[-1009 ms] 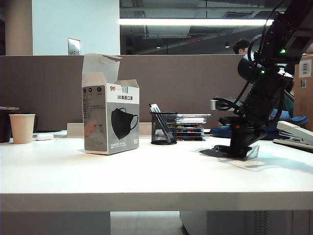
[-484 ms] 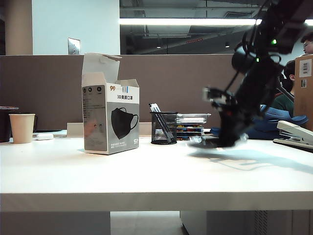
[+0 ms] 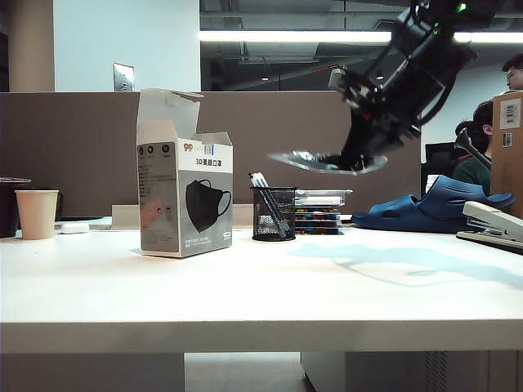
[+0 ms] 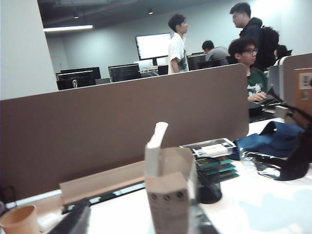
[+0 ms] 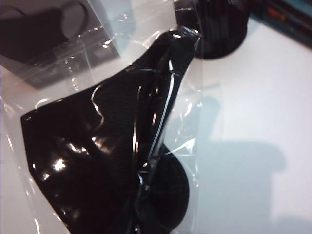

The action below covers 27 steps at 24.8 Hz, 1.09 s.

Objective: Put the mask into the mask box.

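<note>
With the right gripper [image 3: 357,161] clenched on the wrapped mask [image 3: 327,162], held flat in the air above the pen cup [image 3: 273,214], I judged it best to tip it edge-down before reaching the mask box [image 3: 184,196] (left gripper [image 4: 73,222] jaws: part open).

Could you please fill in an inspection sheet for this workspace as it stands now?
Surface: white table, mostly bare in front.
Job's things: mask held in the air right of the mask box, whose top flap stands open.
Clutter: paper cup, pen cup, blue clog, stapler.
Grippers: right gripper shut on mask; left gripper held high, part open.
Cables: on right arm.
Surroundings: partition, people behind.
</note>
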Each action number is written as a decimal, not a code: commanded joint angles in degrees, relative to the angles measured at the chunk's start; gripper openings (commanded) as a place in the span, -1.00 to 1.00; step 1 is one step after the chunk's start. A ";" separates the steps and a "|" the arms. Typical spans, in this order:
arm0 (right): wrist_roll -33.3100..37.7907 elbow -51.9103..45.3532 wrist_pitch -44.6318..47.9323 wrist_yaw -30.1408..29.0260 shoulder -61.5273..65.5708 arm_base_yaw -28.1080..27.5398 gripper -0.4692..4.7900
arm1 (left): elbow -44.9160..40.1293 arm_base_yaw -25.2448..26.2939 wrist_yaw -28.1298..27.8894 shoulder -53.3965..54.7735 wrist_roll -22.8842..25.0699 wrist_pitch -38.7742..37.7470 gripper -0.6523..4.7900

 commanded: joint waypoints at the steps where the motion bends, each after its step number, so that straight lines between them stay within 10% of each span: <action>1: 0.63 0.37 2.12 -4.50 -0.92 0.17 -0.85 | 3.98 0.13 -0.02 6.23 3.19 1.20 0.33; 14: 13.46 0.37 20.09 -13.55 -1.03 0.20 -0.85 | 22.21 -0.11 5.60 44.09 7.15 11.87 0.41; 27: 18.84 0.35 38.77 -10.49 -0.63 5.42 -0.86 | 36.04 -5.46 9.20 68.87 10.10 13.84 0.41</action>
